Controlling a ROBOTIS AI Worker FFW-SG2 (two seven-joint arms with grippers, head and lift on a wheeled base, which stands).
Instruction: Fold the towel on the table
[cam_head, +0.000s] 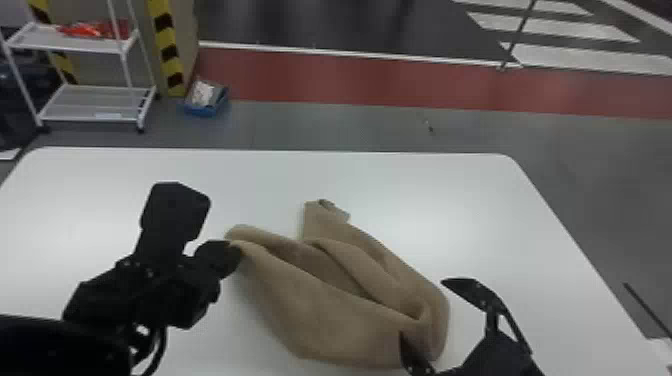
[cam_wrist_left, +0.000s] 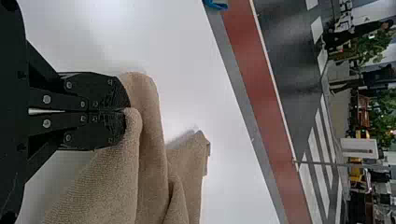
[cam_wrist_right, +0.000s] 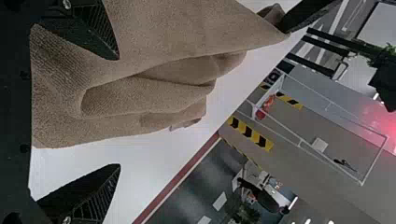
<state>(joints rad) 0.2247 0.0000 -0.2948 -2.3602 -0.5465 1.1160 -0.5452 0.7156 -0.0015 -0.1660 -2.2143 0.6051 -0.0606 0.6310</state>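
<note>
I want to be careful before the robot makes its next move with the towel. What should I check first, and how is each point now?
1. Left gripper has the towel pinched: ok, shut on one corner or edge.
2. Right gripper is open, with towel between its fingers: ok.
3. Right gripper has a grip on the towel: not ok, its fingers stand apart.
4. Towel is flat and free of creases: not ok, it lies bunched in loose folds.
5. Towel stays inside the far edge of the table: ok.
6. Towel's underside is smooth: cannot tell, it is hidden.
</note>
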